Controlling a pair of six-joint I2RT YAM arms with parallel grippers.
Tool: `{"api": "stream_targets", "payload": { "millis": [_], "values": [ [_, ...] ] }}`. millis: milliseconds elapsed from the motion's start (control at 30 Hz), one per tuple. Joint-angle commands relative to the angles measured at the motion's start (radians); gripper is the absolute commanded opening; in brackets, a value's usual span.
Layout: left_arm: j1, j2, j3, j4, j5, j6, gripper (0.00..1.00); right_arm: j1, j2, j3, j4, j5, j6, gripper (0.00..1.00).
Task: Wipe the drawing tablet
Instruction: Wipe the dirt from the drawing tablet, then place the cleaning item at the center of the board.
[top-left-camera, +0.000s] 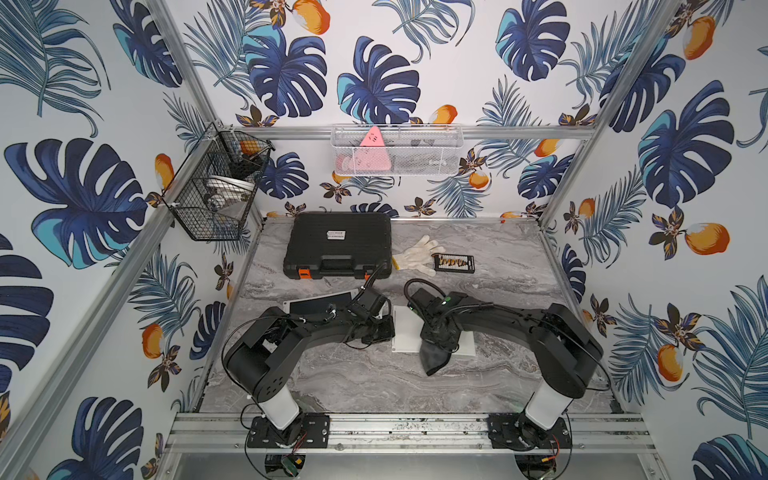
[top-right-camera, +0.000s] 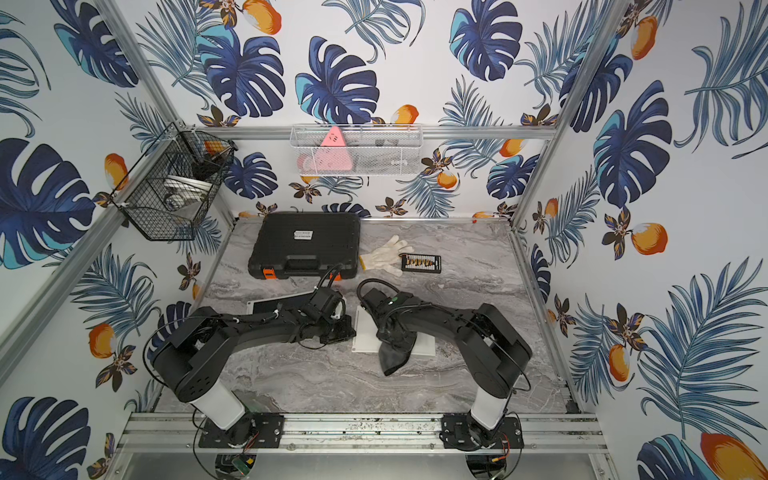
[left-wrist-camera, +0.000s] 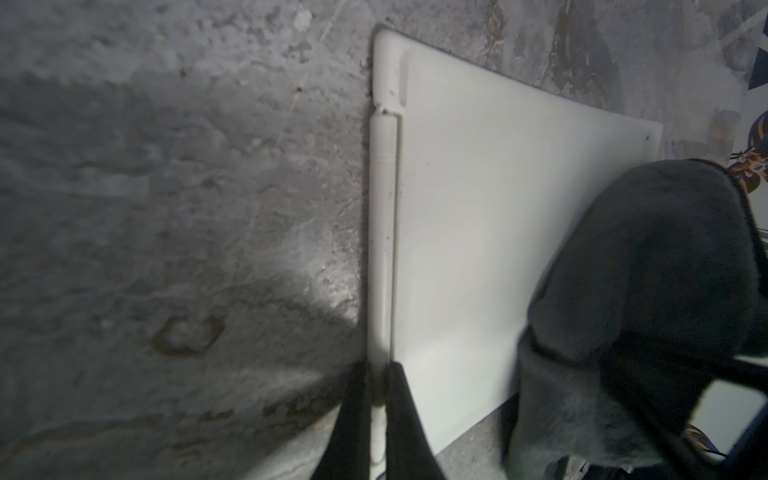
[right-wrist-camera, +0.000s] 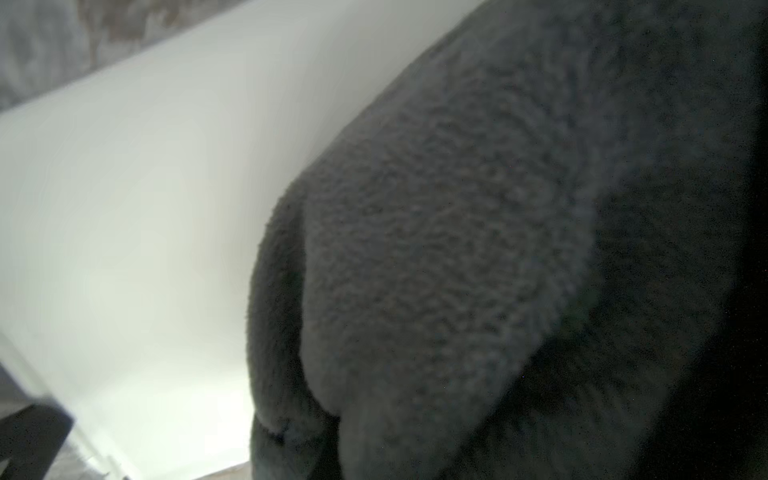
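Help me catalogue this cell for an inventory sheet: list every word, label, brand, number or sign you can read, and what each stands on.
None can be read.
White label on the black tool case: print too small to read.
Pink triangular item in the white wire basket: dark marks, too blurred.
The drawing tablet and dark cloth: no text shows.

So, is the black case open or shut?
Shut: the black case lies flat, lid down, orange latch at its edge.
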Motion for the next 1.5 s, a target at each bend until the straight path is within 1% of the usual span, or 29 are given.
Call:
{"api": "stream_targets", "payload": {
  "millis": [0,100,167,267,400,533,667,700,767,800,867,1000,1167,1467],
  "values": [
    [-0.002,0.017,-0.031,-0.27,-0.035,-0.016,0.03,0.056,0.058,0.09,0.1,-0.006,0.104,0.0],
    [-0.001,0.012,-0.038,-0.265,-0.025,-0.011,0.03,0.084,0.098,0.17,0.129,-0.013,0.104,0.0],
    [-0.001,0.015,-0.042,-0.26,-0.019,-0.01,0.03,0.087,0.117,0.194,0.145,-0.033,0.125,0.0],
    [-0.001,0.017,-0.042,-0.255,-0.017,-0.011,0.03,0.085,0.133,0.181,0.161,-0.053,0.168,0.0],
    [0.001,0.014,-0.032,-0.268,-0.024,-0.005,0.03,0.021,0.096,0.11,0.061,-0.033,0.181,0.0],
    [0.005,0.012,-0.03,-0.273,-0.031,-0.008,0.03,-0.131,-0.019,-0.075,-0.01,-0.001,0.158,0.0],
    [0.008,0.012,-0.026,-0.278,-0.034,-0.009,0.03,-0.377,-0.137,-0.22,-0.068,0.027,0.029,0.0],
    [0.009,0.014,-0.026,-0.277,-0.034,-0.009,0.03,-0.453,-0.167,-0.243,-0.07,0.03,-0.014,0.0],
    [0.011,0.015,-0.024,-0.28,-0.036,-0.01,0.03,-0.567,-0.197,-0.258,-0.079,0.034,-0.091,0.0],
    [0.012,0.017,-0.023,-0.28,-0.036,-0.01,0.03,-0.613,-0.202,-0.252,-0.092,0.039,-0.125,0.0],
    [0.013,0.018,-0.017,-0.283,-0.036,-0.01,0.03,-0.664,-0.198,-0.223,-0.115,0.047,-0.17,0.0],
    [0.016,0.021,-0.005,-0.29,-0.036,-0.008,0.03,-0.673,-0.197,-0.162,-0.156,0.097,-0.204,0.0],
    [0.02,0.026,0.017,-0.301,-0.037,-0.001,0.03,-0.705,-0.2,-0.136,-0.181,0.117,-0.236,0.0],
    [0.021,0.045,0.034,-0.296,-0.036,-0.004,0.03,-0.722,-0.241,-0.13,-0.176,0.063,-0.303,0.0]
  ]
}}
